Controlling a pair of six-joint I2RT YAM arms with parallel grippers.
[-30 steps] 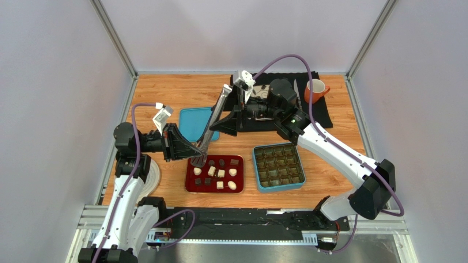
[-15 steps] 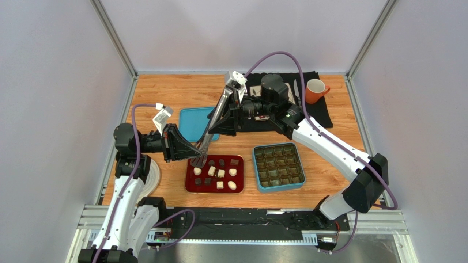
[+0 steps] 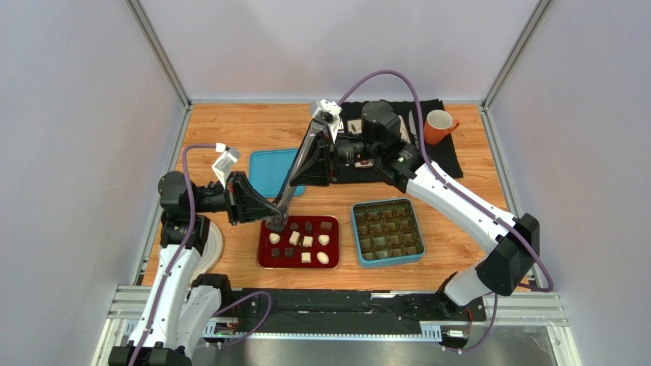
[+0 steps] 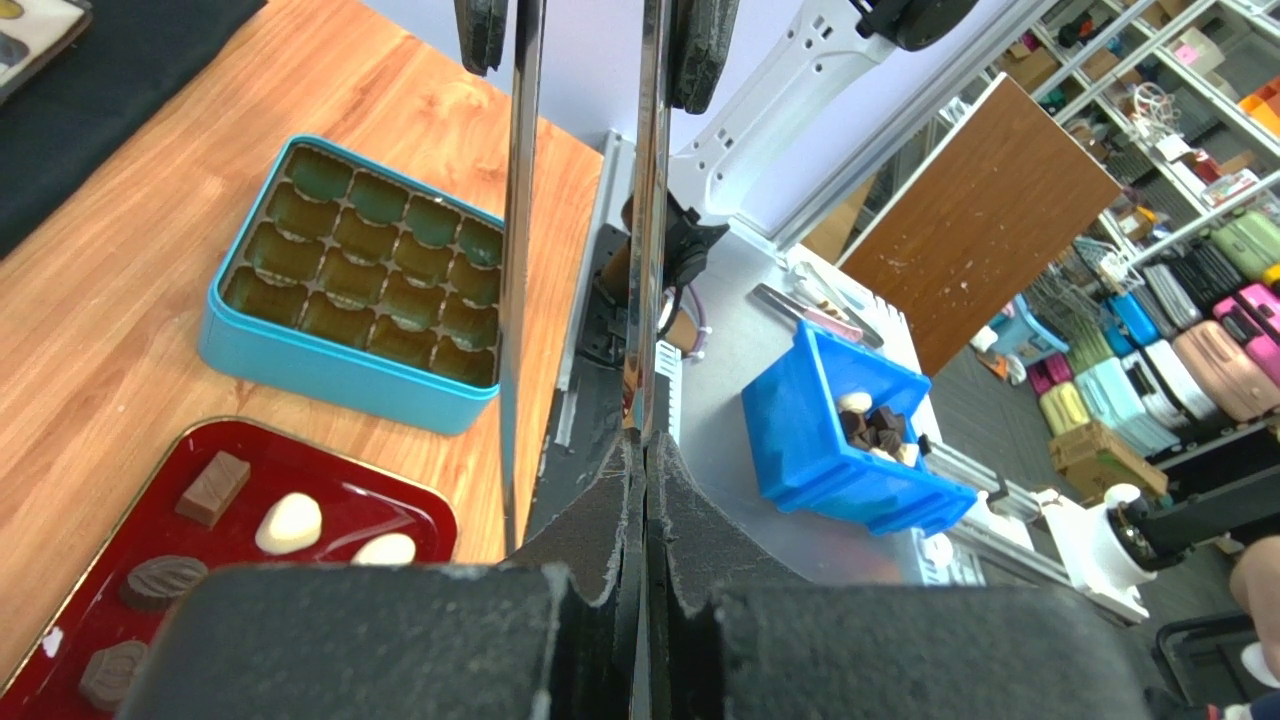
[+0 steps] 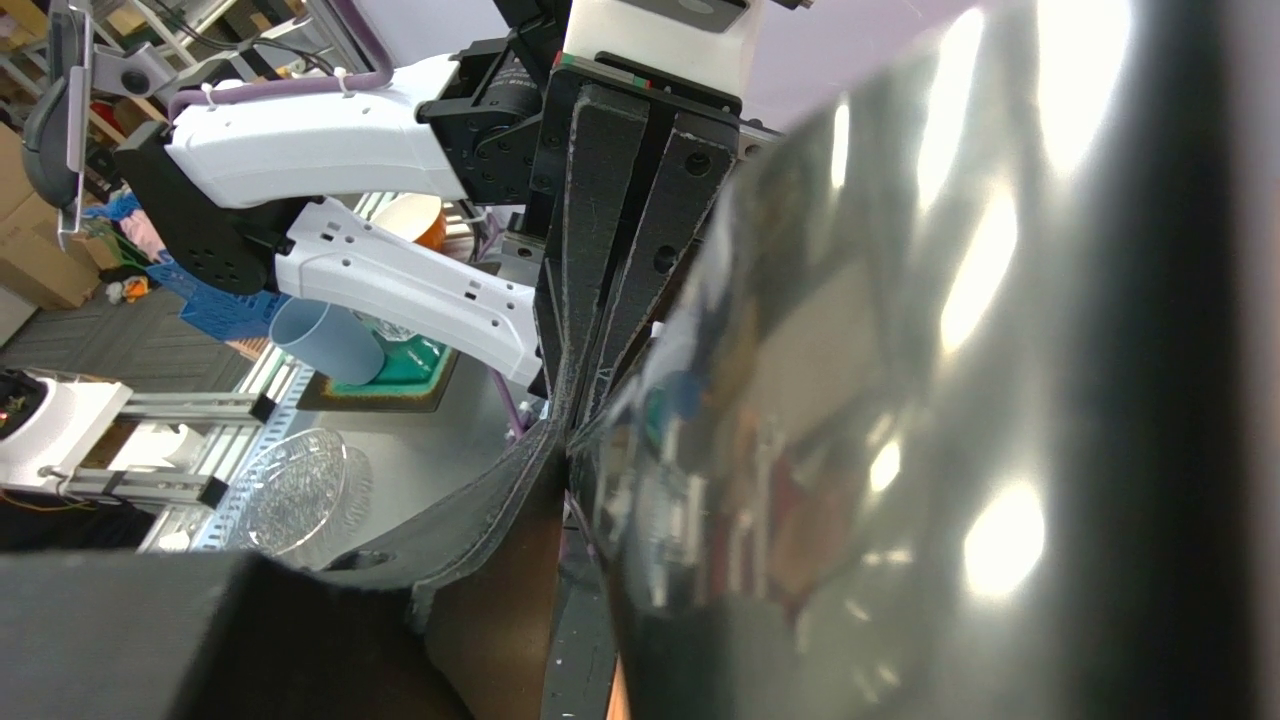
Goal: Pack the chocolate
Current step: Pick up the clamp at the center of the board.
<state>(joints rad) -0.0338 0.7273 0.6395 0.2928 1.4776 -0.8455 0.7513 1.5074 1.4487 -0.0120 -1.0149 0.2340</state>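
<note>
Several chocolates (image 3: pixel 306 240), dark and cream, lie on a red tray (image 3: pixel 263 263); the left wrist view shows a few (image 4: pixel 289 522). Metal tongs (image 3: pixel 298 171) slant up from the tray's far left corner. My left gripper (image 3: pixel 266 210) is shut on their lower end, its pads (image 4: pixel 609 495) pressed together on the metal. My right gripper (image 3: pixel 317 162) sits round the upper part, its pads (image 4: pixel 481 30) against both tong arms (image 4: pixel 520 225). In the right wrist view the shiny tongs (image 5: pixel 932 375) fill the right half of the frame. The teal compartment box (image 3: pixel 387 231) holds no chocolates.
A teal lid (image 3: pixel 271 171) lies behind the tray. A black mat (image 3: pixel 451 164) with an orange mug (image 3: pixel 439 126) is at the back right. A white plate (image 3: pixel 214 245) sits by the left arm's base. A blue bin (image 4: pixel 842 450) of chocolates stands off the table.
My right gripper has shifted slightly on the upper part of the tongs and narrowed its jaws round them. The left gripper and the tongs have stayed in place.
</note>
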